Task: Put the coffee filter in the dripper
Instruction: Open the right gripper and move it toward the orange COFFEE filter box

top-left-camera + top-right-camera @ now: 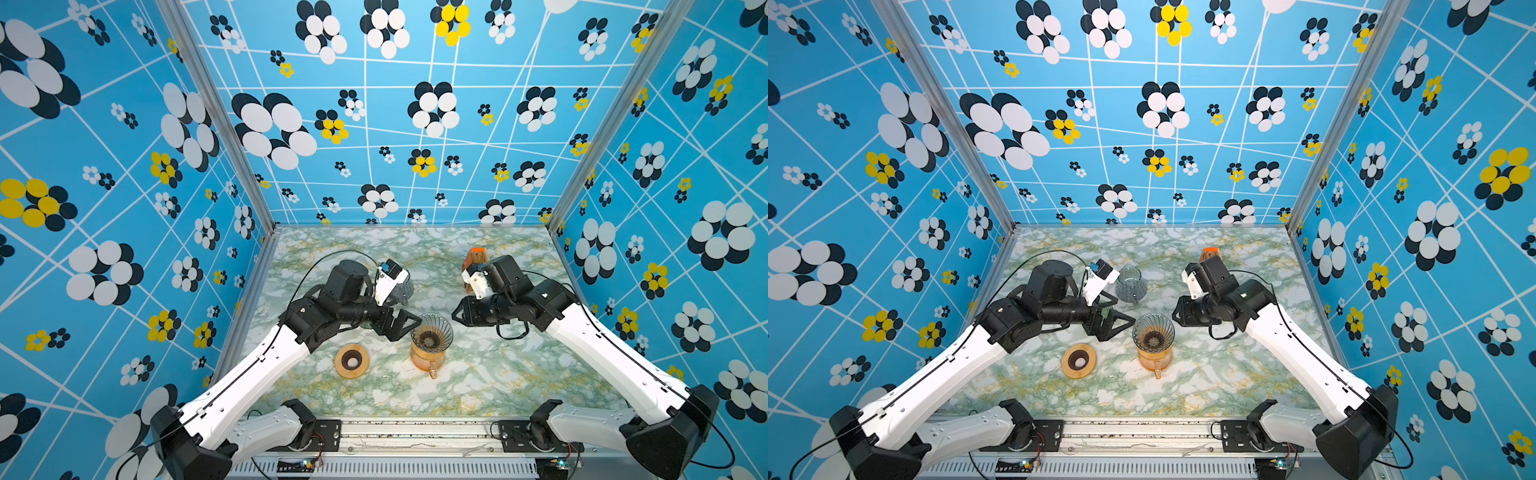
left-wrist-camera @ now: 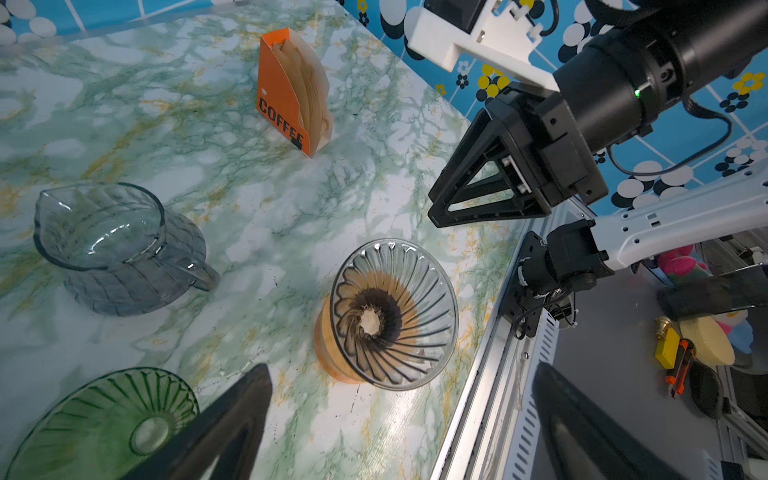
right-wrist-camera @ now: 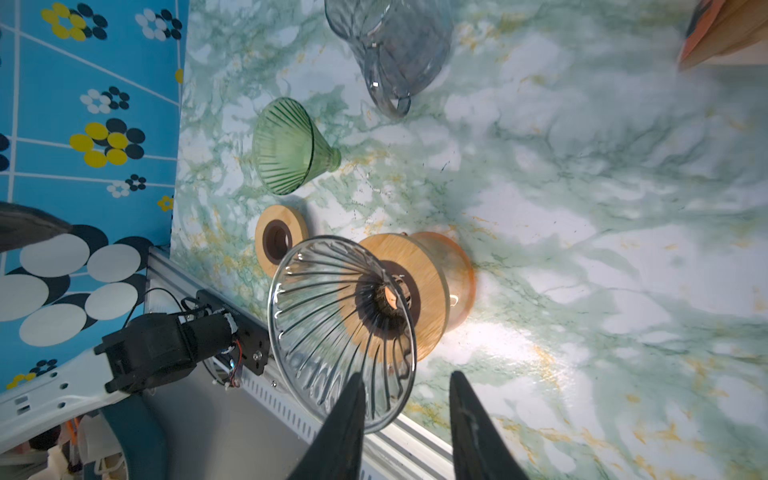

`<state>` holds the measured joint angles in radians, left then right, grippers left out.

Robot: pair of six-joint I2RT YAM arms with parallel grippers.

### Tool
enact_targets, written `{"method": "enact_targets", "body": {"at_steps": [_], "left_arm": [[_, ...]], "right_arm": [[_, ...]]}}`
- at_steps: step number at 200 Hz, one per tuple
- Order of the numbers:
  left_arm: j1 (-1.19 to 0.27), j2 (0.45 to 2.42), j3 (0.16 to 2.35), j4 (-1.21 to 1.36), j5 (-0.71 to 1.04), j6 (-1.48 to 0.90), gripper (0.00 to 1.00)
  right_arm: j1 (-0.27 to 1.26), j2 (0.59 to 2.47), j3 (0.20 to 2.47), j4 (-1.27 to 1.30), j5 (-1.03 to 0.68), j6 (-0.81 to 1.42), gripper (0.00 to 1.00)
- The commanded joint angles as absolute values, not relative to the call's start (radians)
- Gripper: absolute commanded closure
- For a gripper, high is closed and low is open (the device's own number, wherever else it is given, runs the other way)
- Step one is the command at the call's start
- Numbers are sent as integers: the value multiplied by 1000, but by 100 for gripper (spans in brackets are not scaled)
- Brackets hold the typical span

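Plainly, left fingers (image 2: 232,424) gape empty (right fingers (image 3: 347,424) part-open, near the dripper (image 3: 332,332) rim).

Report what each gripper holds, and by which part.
Nothing is held. The left gripper hangs wide open. The right gripper has its jaws near the clear dripper's rim, parted, not clamped on it.

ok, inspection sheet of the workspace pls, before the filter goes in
Surface: marble tabletop, no spill seen.
Job's things: clear dripper on amber jug, no filter in it; filters upright in orange box.
Clutter: grey jug, green dripper standing upright, wooden ring.
Grippers: left pincer open, empty; right pincer open, empty, near clear dripper's rim.
Cables: black loop under right wrist, hanging free.
Surroundings: blue flowered walls; tools beyond the front rail.
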<state>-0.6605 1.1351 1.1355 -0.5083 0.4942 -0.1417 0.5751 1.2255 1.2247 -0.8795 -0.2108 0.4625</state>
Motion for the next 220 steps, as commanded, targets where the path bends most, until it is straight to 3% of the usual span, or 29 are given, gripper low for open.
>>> {"method": "enact_targets", "body": {"at_steps": [1,31,49,84,139,220], "left_arm": [[-647,1195,1213,-467,500,-131,1],[-623,1283,1295,-462,526,-108,1],[-616,1326,1321,-447,542,-88,1],[-604,1385,1329,-379,595,-98,1],[-590,1389,1217,-234,617,-163,1],[-627,1417,1247,-308,621,-125,1]], "right_arm": [[524,1219,1260,-826,-106,404,65],[449,1256,1273,-748,-40,363,71],[390,1290,1288,-703,-45,356,80],[300,1391,1323,-638,-150,210,84],[212,1562,1433,-620,-101,146,81],[192,1844,1734,-718,-32,-98,83]]}}
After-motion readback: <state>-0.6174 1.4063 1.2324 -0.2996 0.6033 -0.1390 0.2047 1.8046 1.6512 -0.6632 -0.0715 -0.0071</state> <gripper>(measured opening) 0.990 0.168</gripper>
